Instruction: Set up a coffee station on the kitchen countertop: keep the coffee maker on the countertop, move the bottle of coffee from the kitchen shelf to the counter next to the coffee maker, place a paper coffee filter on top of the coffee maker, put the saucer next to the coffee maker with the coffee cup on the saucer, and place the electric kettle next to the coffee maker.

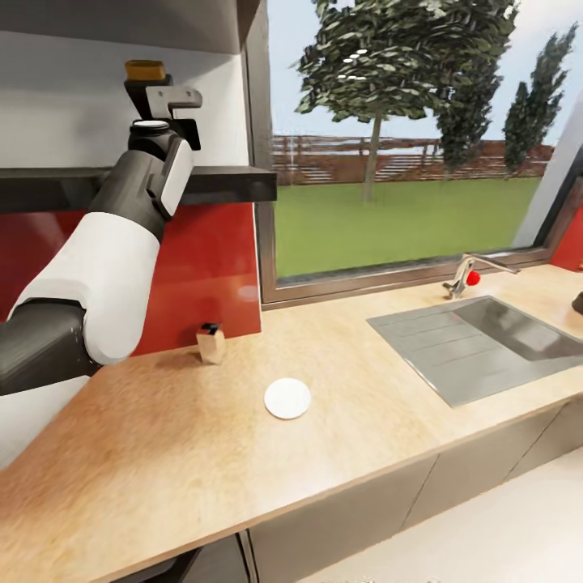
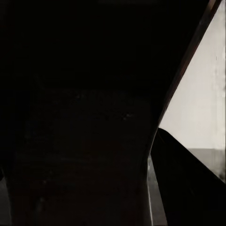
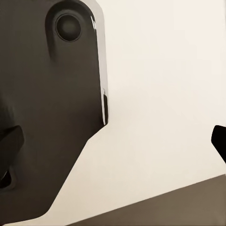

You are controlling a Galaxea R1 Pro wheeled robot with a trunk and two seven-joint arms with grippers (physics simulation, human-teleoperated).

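My left arm reaches up to the dark kitchen shelf (image 1: 227, 182). The left gripper (image 1: 162, 95) is at the bottle of coffee (image 1: 146, 70). Only the bottle's yellow lid shows above the fingers, and its body is hidden behind them. A large dark mass (image 2: 80, 117) sits close in the left wrist view, with one finger (image 2: 188, 188) beside it. The white saucer (image 1: 287, 398) lies flat on the kitchen countertop (image 1: 162, 453). My right gripper (image 3: 115, 141) is open, its tips wide apart, facing the robot's own body. The coffee maker, paper filter, cup and kettle are out of view.
A small pale block with a black top (image 1: 210, 342) stands near the red backsplash. The steel sink (image 1: 486, 344) and its faucet (image 1: 465, 275) lie to the right under the window. A dark object (image 1: 578, 304) shows at the right edge.
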